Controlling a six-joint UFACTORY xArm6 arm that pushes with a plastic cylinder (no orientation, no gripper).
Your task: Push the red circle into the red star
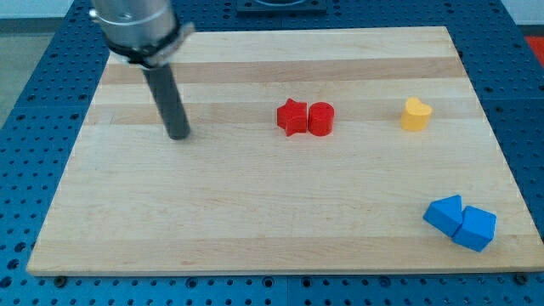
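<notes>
- red circle: touching red star, at its 3 o'clock, board centre.
- my tip: bare rod, nothing held; well apart at star's 9 o'clock.
- yellow block, two blue blocks: noted at 3 and 4 o'clock.

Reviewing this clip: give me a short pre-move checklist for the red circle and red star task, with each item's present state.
1. Red circle against red star: ok, they appear to touch, circle on the star's right in the view.
2. My tip clear of the blocks: ok, it sits well toward the view's left of the star.
3. Tip on the circle's pushing side: not ok, it is on the star's side.
4. Yellow block out of the way: ok, apart at the view's right.
5. Two blue blocks out of the way: ok, bottom right corner.
</notes>
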